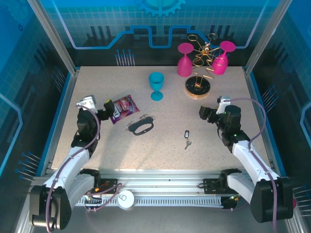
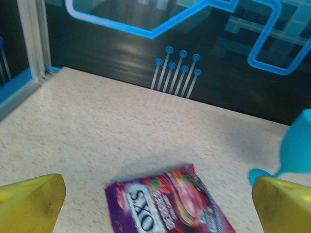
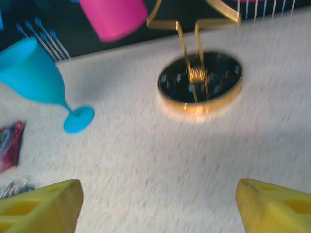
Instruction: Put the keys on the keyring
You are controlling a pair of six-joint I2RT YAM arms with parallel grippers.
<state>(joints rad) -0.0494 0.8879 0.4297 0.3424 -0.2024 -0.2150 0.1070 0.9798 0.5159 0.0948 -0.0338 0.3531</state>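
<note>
The keys point(image 1: 187, 138), a tiny silver key on a small black tag, lie on the table right of centre. Left of them lies the keyring point(image 1: 141, 126), a dark oval loop with small rings along its far side; a blurred bit of those rings point(image 3: 14, 186) shows at the left edge of the right wrist view. My left gripper point(image 1: 108, 105) hovers open at the left, above the near end of a purple snack packet point(image 2: 167, 204). My right gripper point(image 1: 206, 114) is open at the right, up and to the right of the keys, nothing between its yellow fingers point(image 3: 41, 208).
A blue goblet point(image 1: 156, 86) stands behind the keyring. A gold wire stand on a round dark base point(image 1: 197, 87) holds two pink goblets point(image 1: 184, 60) at the back right. The purple packet point(image 1: 124, 108) lies just left of the keyring. Blue walls enclose the table.
</note>
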